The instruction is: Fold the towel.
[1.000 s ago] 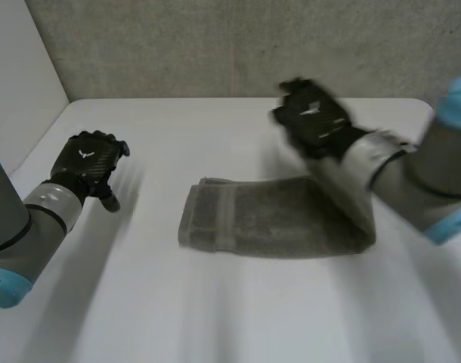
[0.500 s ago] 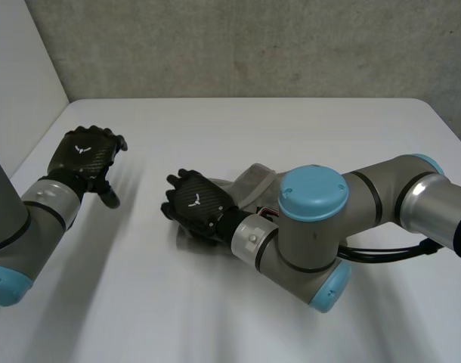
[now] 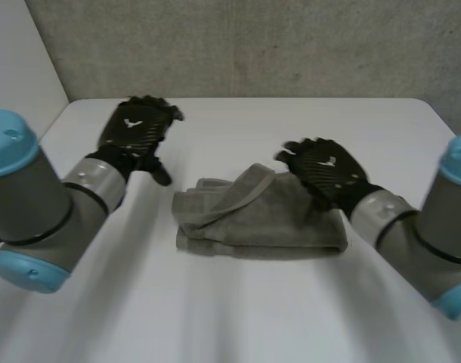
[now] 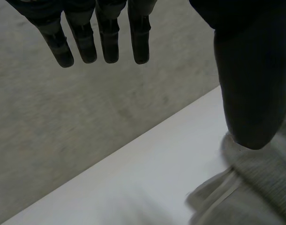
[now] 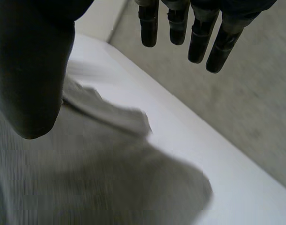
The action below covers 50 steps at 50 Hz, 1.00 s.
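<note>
- The towel (image 3: 261, 219) lies in the middle of the desk (image 3: 238, 318) as a grey, roughly folded bundle. Its long axis runs side to side across the desk, one short end toward my left arm and the other toward my right.
- The end nearer my left arm is rumpled. From there a hemmed flap slants up across the bundle to a raised peak at its far edge.
- My left hand (image 3: 134, 130) is over bare desk, near the towel's left far corner but apart from it. Its fingers (image 4: 108, 40) are straight and spread, holding nothing, and the towel's rumpled end lies beyond my thumb.
- My right hand (image 3: 327, 170) is over the towel's right end, at its far edge. Its fingers (image 5: 178, 26) are straight and apart, gripping nothing, and point past the cloth toward the desk's edge.
- I cannot tell whether my right palm touches the cloth.
</note>
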### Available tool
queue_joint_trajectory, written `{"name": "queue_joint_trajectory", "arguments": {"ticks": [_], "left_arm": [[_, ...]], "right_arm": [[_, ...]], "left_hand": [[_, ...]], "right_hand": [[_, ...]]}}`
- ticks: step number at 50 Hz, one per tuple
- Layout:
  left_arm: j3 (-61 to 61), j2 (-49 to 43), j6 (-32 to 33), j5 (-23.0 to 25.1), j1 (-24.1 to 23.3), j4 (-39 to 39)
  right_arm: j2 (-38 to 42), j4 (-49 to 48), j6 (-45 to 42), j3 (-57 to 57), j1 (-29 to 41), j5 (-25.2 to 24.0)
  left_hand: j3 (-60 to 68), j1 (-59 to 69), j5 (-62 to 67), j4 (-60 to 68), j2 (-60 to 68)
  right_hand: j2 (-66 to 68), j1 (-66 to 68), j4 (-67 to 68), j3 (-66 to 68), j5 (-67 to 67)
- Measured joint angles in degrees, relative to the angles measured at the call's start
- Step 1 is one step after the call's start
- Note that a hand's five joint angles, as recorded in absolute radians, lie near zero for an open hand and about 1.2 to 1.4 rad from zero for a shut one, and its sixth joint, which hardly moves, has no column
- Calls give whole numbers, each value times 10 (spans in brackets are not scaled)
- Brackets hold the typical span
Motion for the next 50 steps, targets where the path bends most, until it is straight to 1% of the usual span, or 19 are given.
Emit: {"name": "queue_joint_trajectory", "arguments": {"ticks": [6, 13, 17, 23, 27, 32, 34, 38, 43, 47, 50], "left_arm": [[69, -71, -27, 3, -60, -29], [147, -159, -66, 6, -93, -89], [180, -197, -81, 7, -98, -105], [218, -249, -85, 2, -99, -108], [238, -275, -84, -11, -99, -106], [258, -297, -82, -41, -96, -101], [262, -303, -81, -55, -94, -99], [263, -308, -78, -76, -90, -96], [250, -304, -67, -99, -74, -95], [231, -291, -61, -106, -55, -95], [216, -279, -59, -108, -43, -95]], "right_arm": [[-16, 0, -7, 69, -61, 0], [-7, -4, -27, 106, -88, -4], [2, -6, -36, 112, -90, -5], [16, -9, -39, 112, -89, -5], [25, -18, -39, 112, -86, -5], [36, -33, -39, 115, -84, -6], [41, -40, -39, 117, -83, -6], [48, -48, -39, 118, -83, -8], [52, -52, -40, 118, -83, -10], [53, -52, -40, 117, -83, -11], [52, -51, -40, 117, -83, -12]], "left_hand": [[0, 0, 8, 0, 0], [0, 0, 19, 0, 1], [0, 1, 36, 0, 17], [0, 1, 46, 0, 27], [0, 1, 48, 0, 28], [0, 1, 49, 0, 29], [0, 1, 49, 0, 29], [0, 1, 49, 0, 29], [0, 1, 49, 0, 29], [0, 1, 48, 0, 29], [0, 1, 48, 0, 29]], "right_hand": [[0, 0, 0, 0, 0], [0, 0, 0, 0, 0], [0, 0, 0, 0, 0], [0, 0, 0, 0, 0], [0, 0, 0, 0, 0], [6, 9, 0, 0, 9], [39, 36, 0, 0, 50], [149, 139, 0, 0, 154], [337, 334, 0, 0, 341], [396, 393, 0, 0, 410], [408, 404, 0, 0, 425]]}}
